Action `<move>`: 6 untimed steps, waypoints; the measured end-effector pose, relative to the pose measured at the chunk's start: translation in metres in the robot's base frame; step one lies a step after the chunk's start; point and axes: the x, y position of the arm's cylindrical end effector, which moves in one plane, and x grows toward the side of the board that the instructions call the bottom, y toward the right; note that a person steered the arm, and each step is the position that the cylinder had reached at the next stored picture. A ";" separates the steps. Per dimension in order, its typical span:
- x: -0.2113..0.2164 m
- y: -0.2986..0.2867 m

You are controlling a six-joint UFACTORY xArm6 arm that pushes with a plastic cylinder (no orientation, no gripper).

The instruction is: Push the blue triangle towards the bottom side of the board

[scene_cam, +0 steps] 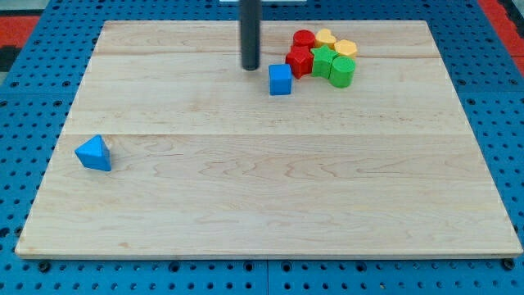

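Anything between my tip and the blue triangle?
No. In the camera view, only bare board lies between my tip and the blue triangle.

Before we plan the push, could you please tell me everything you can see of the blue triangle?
The blue triangle is a small, solid-looking wedge, uniformly bright blue with a matte finish. It lies flat on the pale wooden board, near the view's left edge, about mid-height. Nothing touches it. My tip is far off, toward the view's top.
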 end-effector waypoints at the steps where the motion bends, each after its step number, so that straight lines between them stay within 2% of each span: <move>1: 0.039 -0.089; 2: 0.044 -0.223; 3: 0.122 -0.250; 5: 0.158 -0.144; 6: 0.185 -0.185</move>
